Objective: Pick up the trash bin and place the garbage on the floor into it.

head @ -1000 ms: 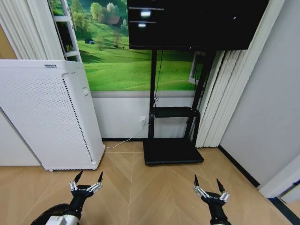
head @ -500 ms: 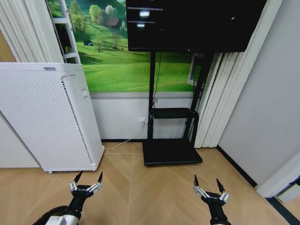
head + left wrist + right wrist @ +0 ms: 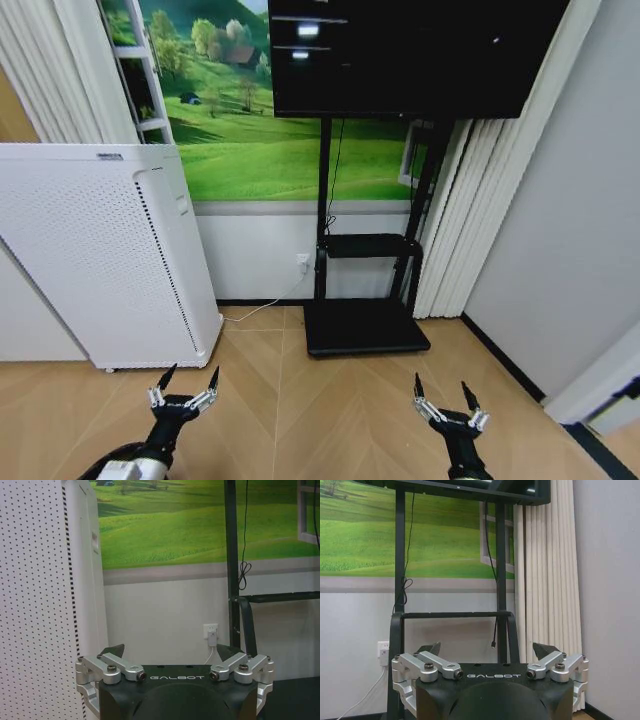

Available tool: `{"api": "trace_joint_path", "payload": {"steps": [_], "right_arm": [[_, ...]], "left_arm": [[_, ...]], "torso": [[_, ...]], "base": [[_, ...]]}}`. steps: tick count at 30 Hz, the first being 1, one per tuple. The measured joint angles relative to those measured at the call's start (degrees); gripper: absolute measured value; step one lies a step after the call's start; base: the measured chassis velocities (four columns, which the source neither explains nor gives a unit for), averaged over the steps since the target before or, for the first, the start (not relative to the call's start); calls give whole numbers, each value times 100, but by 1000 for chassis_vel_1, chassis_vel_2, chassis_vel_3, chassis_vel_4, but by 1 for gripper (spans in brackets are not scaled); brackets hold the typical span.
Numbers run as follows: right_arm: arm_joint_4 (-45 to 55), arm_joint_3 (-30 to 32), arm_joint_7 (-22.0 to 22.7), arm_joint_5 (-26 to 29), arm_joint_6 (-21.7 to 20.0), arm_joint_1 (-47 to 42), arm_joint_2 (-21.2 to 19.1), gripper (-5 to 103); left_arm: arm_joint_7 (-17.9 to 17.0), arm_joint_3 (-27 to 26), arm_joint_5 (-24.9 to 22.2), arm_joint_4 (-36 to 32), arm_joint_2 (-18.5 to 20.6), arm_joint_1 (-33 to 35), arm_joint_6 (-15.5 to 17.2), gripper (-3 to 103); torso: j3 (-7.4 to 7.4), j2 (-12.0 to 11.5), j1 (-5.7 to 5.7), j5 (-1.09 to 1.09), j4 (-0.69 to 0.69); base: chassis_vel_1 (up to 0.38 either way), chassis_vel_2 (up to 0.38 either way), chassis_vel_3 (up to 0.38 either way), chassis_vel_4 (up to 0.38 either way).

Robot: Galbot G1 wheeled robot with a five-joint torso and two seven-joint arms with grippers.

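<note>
Head view: the left gripper (image 3: pixel 184 387) and the right gripper (image 3: pixel 444 398) are held low at the lower edge of the scene, above the floor (image 3: pixel 330 400), a light tan herringbone parquet. The fingers of both grippers are spread apart and hold nothing. A dark rounded edge at the lower left corner, beside the left arm, may be the trash bin (image 3: pixel 100 464), but it is cut off and cannot be identified with certainty. A tall white perforated appliance (image 3: pixel 95 250) stands at the left against the wall. A black TV stand (image 3: pixel 365 300) carries a dark screen (image 3: pixel 410 50) at centre, in front of a green landscape mural (image 3: pixel 250 140). Pale curtains (image 3: pixel 455 220) hang to the right.
</note>
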Motion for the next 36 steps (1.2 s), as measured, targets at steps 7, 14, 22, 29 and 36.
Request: {"api": "trace_joint_path", "payload": {"steps": [7,14,22,29,36], "right_arm": [[0,0,0,0,2,0,-1,100],[0,0,0,0,3,1,-1,100],[0,-3,0,0,3,0,0,100],[0,1,1,0,3,1,-1,100],[0,1,1,0,3,1,-1,100]], "left_arm": [[0,0,0,0,0,0,0,100],[0,0,0,0,0,0,0,100],[-3,-3,0,1,2,0,0,100],[-1,0,0,1,0,0,0,100],[0,0,-1,1,0,0,0,100]], "torso": [[110,171,61,1,1],[218,340,119,-1,0],[309,486,176,0,1],[415,643,229,2,0],[518,807,287,1,0]], "base": [[11,17,-14,-14],[128,144,-159,-143],[136,133,-130,-110],[-35,-29,24,28],[44,49,-56,-45]]}}
